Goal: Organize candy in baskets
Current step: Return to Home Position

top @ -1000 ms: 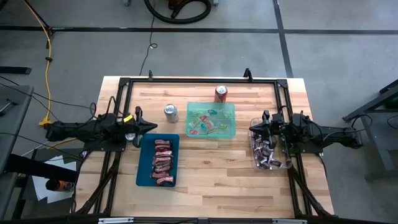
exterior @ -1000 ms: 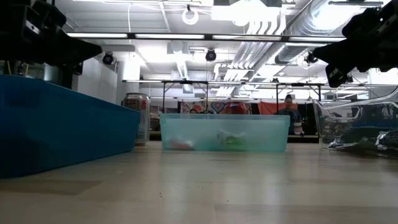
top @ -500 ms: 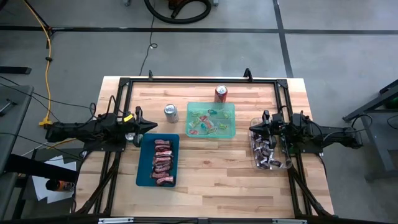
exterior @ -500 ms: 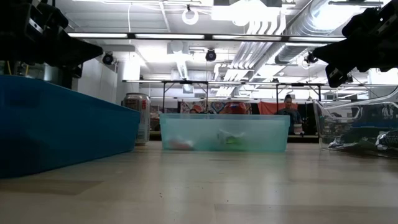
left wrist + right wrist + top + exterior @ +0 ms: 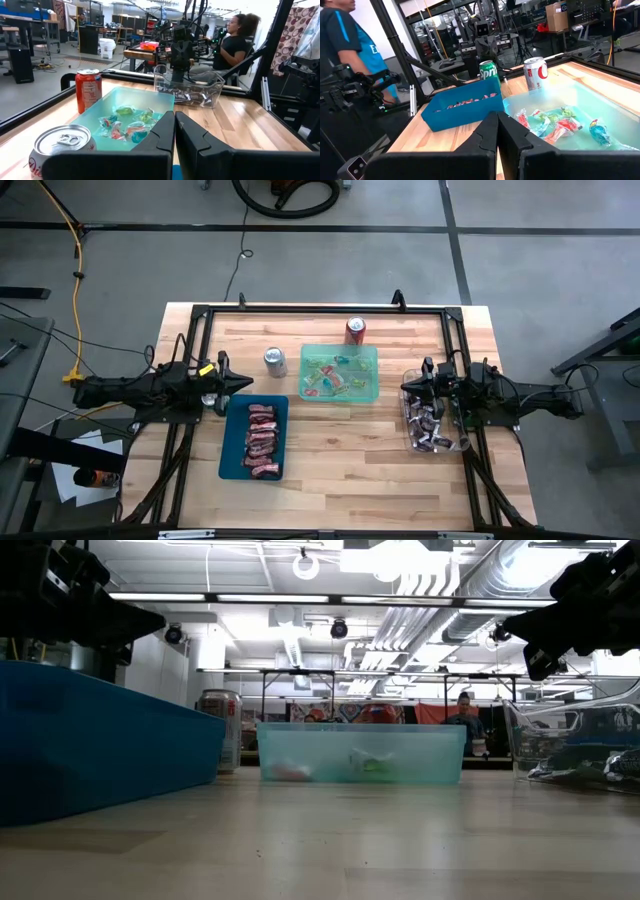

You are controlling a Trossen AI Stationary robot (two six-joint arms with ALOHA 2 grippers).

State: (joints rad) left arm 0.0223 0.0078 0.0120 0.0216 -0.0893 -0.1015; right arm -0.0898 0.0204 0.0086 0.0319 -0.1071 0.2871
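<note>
Teal basket (image 5: 232, 452) holds red candies (image 5: 263, 442), green basket (image 5: 340, 348) bright candies (image 5: 335, 378), clear basket (image 5: 411, 442) dark bars (image 5: 430, 428). Clenched, empty left gripper (image 5: 247, 383) and right gripper (image 5: 405, 387) sit at teal's and clear's upper edges.

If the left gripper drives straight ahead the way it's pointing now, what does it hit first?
Probably the right gripper: the left gripper, shut, points straight at it. It hangs above the table, so it should clear the rim of the light green tray.

The wooden bench (image 5: 350, 470) carries a teal basket (image 5: 254, 438) beside the left jaws and a clear basket (image 5: 430, 425) under the right jaws. Between the jaws stand a green basket (image 5: 340, 372), a silver can (image 5: 275, 362) and a red can (image 5: 355, 330).
</note>
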